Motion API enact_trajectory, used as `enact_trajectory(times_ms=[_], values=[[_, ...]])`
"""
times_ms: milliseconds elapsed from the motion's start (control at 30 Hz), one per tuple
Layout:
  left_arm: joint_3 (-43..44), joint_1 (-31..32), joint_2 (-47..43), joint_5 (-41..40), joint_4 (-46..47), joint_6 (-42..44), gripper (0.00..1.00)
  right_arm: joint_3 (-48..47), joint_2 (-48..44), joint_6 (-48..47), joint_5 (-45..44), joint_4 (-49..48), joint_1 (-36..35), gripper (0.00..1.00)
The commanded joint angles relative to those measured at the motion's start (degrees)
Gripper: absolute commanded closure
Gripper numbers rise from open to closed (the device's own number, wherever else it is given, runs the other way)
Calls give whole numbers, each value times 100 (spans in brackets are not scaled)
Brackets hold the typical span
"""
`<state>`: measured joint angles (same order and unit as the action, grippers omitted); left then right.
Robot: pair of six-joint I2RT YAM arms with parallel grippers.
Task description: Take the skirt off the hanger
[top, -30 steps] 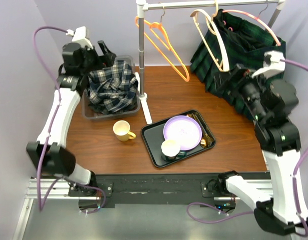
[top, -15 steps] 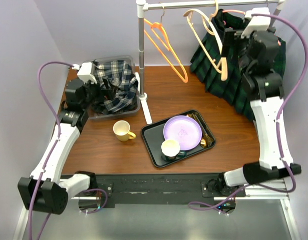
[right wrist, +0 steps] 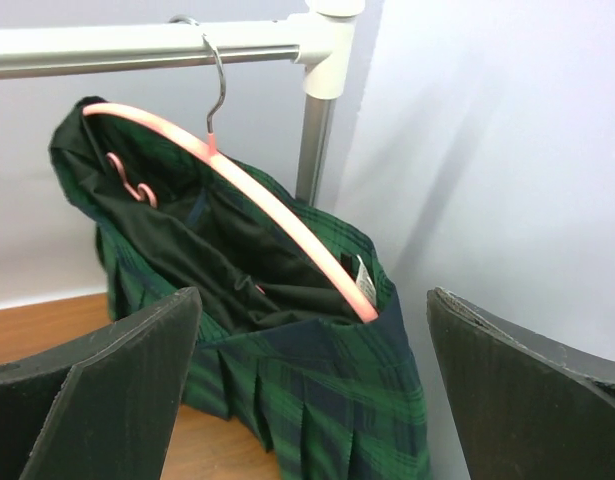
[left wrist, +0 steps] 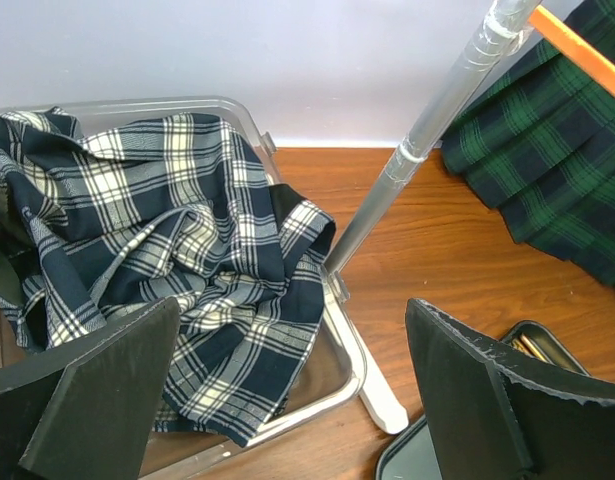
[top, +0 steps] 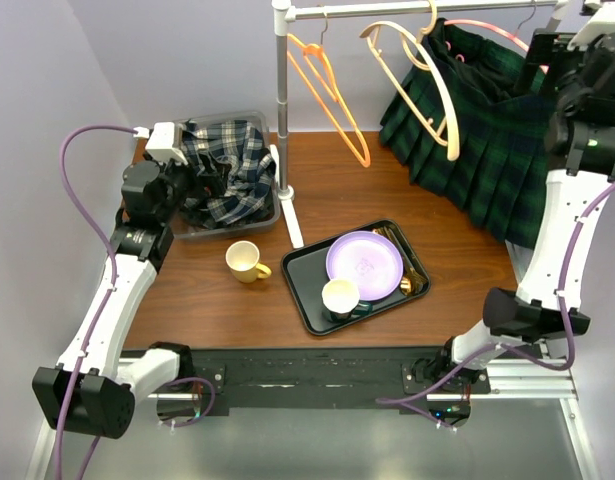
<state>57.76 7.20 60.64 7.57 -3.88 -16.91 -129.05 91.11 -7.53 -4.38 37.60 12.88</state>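
A dark green tartan pleated skirt hangs on a pink hanger at the right end of the rail. In the right wrist view the skirt hangs with its waistband around the pink hanger, whose hook is over the rail. My right gripper is open and empty, high up beside the skirt's top right edge; its point in the right wrist view is close before the waistband. My left gripper is open and empty over the bin, and shows in the left wrist view.
A clear bin holds a navy and white plaid garment. The rack pole stands mid-table. An orange hanger and a cream hanger hang on the rail. A yellow mug, black tray, purple plate.
My right arm has moved from in front of the skirt to the rail's right end. My left arm has drawn back from behind the bin to its left side.
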Motion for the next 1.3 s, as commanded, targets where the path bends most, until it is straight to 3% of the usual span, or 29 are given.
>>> enact_trajectory(times_ms=[0, 300, 567, 800, 1000, 1267], values=[[-36, 9, -52, -133, 282, 21, 0, -636, 354, 401, 1114, 317, 336, 1], [-72, 9, -44, 42, 309, -102, 0, -1218, 952, 928, 2151, 239, 1101, 1], [-54, 9, -61, 86, 309, -102, 0, -1587, 1479, 1043, 2784, 133, 1225, 1], [-54, 9, -44, 183, 309, -111, 0, -1113, 1515, 999, 3136, 133, 1225, 2], [-89, 9, -70, 280, 528, -137, 0, -938, 1410, 1113, 3417, 54, 1225, 18], [-107, 9, -105, 210, 537, -120, 0, -622, 1199, 1403, 3866, 63, 1216, 28]])
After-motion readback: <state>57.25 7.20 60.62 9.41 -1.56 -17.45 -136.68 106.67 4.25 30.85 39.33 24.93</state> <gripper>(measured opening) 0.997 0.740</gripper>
